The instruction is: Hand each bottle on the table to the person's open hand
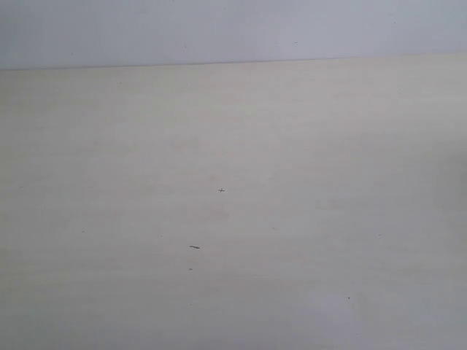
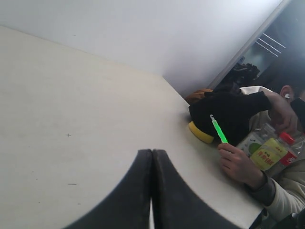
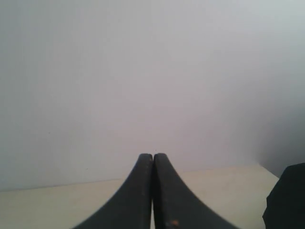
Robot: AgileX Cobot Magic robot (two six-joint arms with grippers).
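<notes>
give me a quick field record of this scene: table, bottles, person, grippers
table: pale wood grain, a few dark specks, no bottle visible on it
bottles: bunched against the person beyond the table edge; yellow label and red cap clearest
person's hand: curled around a green stick, not open
left gripper: shut, empty, over the table
right gripper: shut, empty, facing the wall
clutter: black bundle at the table edge by the person

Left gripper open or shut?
Shut. In the left wrist view the left gripper has both black fingers pressed together, with nothing between them.
</notes>
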